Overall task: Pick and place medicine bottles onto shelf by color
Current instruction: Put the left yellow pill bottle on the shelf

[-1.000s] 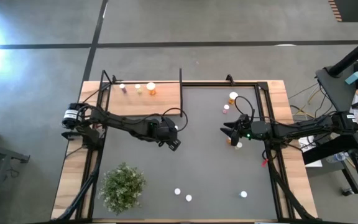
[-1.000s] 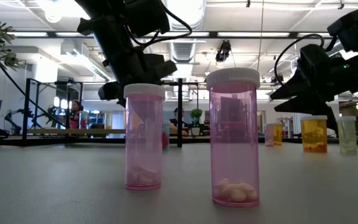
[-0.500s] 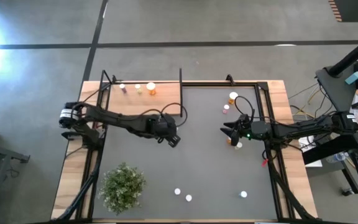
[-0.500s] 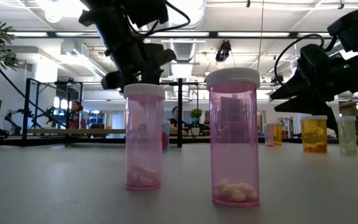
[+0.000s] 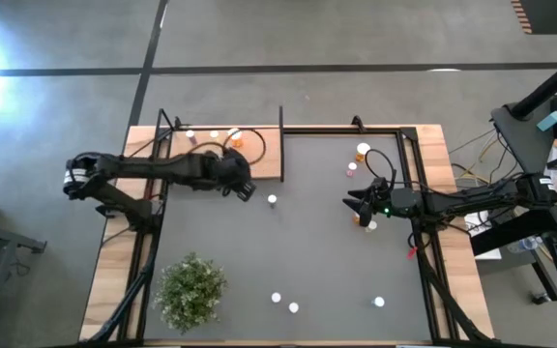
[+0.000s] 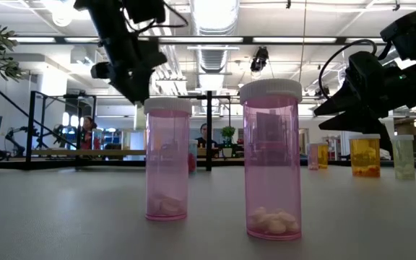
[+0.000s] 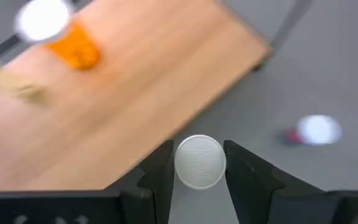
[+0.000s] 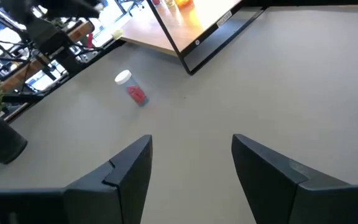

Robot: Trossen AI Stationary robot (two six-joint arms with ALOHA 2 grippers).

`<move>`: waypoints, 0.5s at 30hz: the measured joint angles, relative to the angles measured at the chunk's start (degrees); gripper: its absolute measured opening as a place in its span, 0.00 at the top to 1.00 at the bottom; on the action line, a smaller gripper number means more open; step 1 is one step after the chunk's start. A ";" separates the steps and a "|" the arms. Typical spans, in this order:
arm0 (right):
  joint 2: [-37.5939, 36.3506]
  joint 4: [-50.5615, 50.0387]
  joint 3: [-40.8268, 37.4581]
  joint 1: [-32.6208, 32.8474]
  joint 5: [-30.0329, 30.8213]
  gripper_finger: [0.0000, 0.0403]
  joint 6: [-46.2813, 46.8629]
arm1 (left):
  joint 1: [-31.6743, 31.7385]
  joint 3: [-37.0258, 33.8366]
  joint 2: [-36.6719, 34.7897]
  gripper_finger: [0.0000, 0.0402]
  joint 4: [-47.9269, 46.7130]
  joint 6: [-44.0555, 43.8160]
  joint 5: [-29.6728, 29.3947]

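My left gripper (image 5: pixel 245 190) hangs above the table at the near edge of the light-wood shelf (image 5: pixel 259 155), shut on a white-capped medicine bottle (image 7: pixel 199 162) whose body is hidden under its cap. Three bottles (image 5: pixel 214 136) stand at the shelf's far edge, the orange one (image 7: pixel 73 46) among them. A red bottle (image 5: pixel 272 200) stands on the table just right of my left gripper. My right gripper (image 5: pixel 356 205) waits open at the table's right, with nothing between its fingers (image 8: pixel 126 171). My left gripper pinches the bottle at its white cap (image 7: pixel 180 163) between the two fingers, one on each side. The fingers slant down from the table's left. The bottle is lifted clear of the table, and its cap top faces the wrist camera.
Four bottles stand around my right gripper: two orange (image 5: pixel 363 151), one pink (image 5: pixel 352 168) and one pale yellow-green. Three more (image 5: pixel 293 308) stand near the front edge, two of them pink (image 6: pixel 271 159). A bushy plant (image 5: pixel 191 288) fills the near left. Black rods (image 5: pixel 280 121) rise at the shelf's edges.
My left gripper has risen and gone toward the table's far left, to the shelf's near edge, staying shut on the bottle, which is lifted clear. The red bottle on the table, covered by the arm before, now shows.
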 joint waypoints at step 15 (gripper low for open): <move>-0.02 -0.01 0.00 -0.01 0.02 0.48 0.00 | 13.14 -10.44 -7.22 0.73 2.54 8.46 -0.81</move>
